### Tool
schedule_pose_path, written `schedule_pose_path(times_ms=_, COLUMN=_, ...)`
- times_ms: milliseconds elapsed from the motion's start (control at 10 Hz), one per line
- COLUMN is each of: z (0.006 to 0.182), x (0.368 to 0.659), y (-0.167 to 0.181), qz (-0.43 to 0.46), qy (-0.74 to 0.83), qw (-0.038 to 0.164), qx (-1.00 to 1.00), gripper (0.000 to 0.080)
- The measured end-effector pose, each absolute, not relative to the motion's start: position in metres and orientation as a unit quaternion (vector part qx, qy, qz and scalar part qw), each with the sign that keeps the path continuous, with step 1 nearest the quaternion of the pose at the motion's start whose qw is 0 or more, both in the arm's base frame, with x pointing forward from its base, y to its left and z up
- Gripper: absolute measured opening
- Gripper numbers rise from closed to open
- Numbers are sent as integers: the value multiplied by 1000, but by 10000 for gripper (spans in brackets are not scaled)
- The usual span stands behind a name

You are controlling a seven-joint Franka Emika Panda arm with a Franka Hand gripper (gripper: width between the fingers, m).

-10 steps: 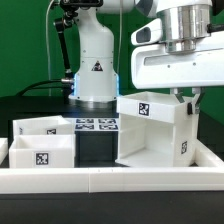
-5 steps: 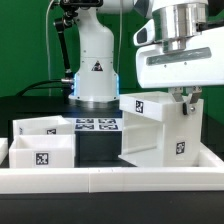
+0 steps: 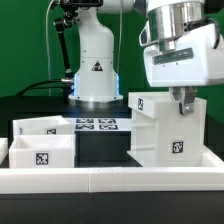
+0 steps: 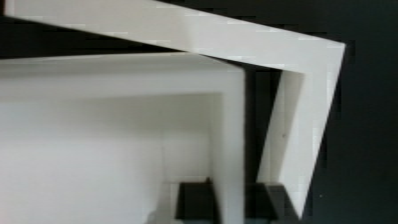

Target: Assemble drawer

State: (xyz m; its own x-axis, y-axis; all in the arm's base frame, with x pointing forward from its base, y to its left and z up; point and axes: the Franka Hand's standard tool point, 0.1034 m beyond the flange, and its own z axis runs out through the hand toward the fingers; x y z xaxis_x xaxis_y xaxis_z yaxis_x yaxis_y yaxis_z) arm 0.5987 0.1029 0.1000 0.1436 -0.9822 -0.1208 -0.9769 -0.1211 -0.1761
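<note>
The large white box housing [image 3: 165, 130] of the drawer stands on the black table at the exterior view's right, turned so a tagged side faces the camera. My gripper [image 3: 181, 100] comes down from above and is shut on the housing's top wall. In the wrist view the two dark fingers [image 4: 199, 200] pinch a thin white wall [image 4: 231, 140] between them. Two smaller white trays [image 3: 40, 146] with tags lie at the exterior view's left, one behind the other.
The marker board [image 3: 98, 125] lies flat in the middle behind the trays. A low white rail [image 3: 110, 178] runs along the front edge. The robot's white base [image 3: 95, 60] stands at the back.
The housing has turned in my grip and shifted toward the exterior view's right, now standing more square to the camera. The trays have not moved.
</note>
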Motion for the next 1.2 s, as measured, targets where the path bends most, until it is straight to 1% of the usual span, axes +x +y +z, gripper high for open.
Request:
schedule_pose_path(times_ms=200, z=100, x=611, y=101, qz=3, qy=709, qw=118, qx=-695, gripper=44)
schedule_pose_path(times_ms=300, z=100, x=617, y=99, qz=7, qy=720, qw=121, qx=-684, gripper=44)
schedule_pose_path(times_ms=700, z=99, x=641, y=97, qz=8, qy=717, qw=123, qx=-686, gripper=44)
schedule_pose_path(times_ms=1000, z=99, x=650, y=102, qz=12, qy=715, qw=123, qx=-688, gripper=44)
schedule_pose_path(times_ms=1200, z=99, x=650, y=102, qz=13, qy=712, qw=122, qx=-692, gripper=44)
